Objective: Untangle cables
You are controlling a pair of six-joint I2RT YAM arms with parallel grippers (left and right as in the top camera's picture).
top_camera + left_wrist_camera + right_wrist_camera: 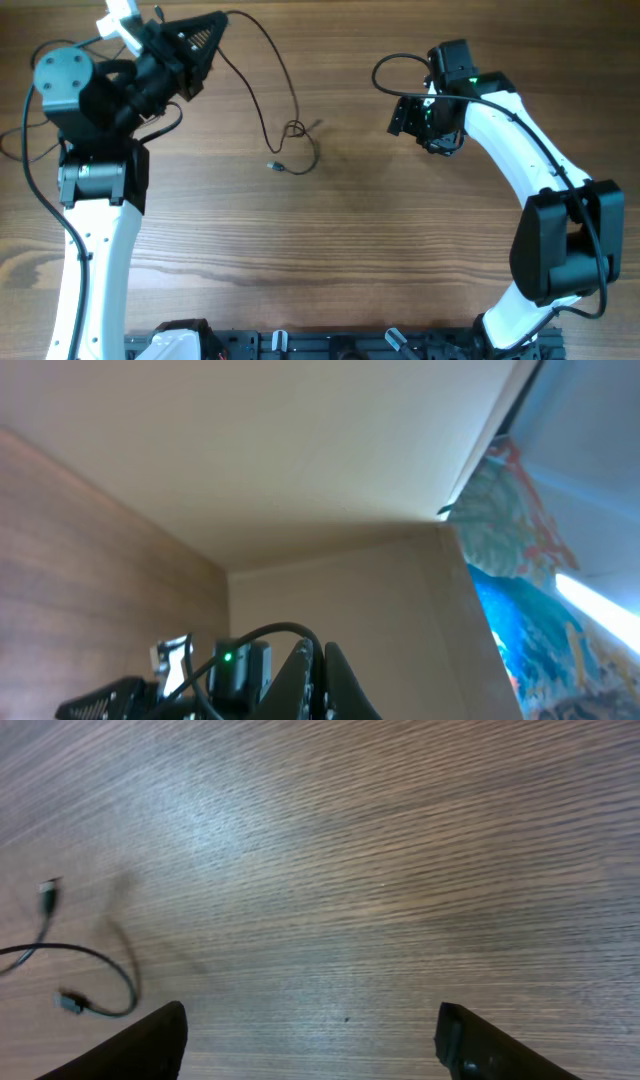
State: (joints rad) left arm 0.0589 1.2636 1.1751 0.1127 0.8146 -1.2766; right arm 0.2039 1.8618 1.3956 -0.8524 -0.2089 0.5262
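One thin dark cable [262, 50] runs from my left gripper [222, 18] at the back left, arcs down over the wooden table and ends in a small tangle [293, 128] with a silvery plug [272, 165] beside it. In the left wrist view that gripper [322, 650] is raised and shut, and the cable [270, 630] leaves its tips. My right gripper [418, 128] hovers to the right of the tangle. In its wrist view the right gripper [310, 1030] is open over bare wood. The cable's loop [128, 975] and two plug ends [47, 892] [70, 1003] lie far left of its fingers.
Thicker black arm wires [30, 170] [385, 65] hang by the left arm and loop above the right wrist. A black rail [330, 345] lines the table's front edge. The left wrist view looks up at a beige wall and a colourful cloth [520, 560].
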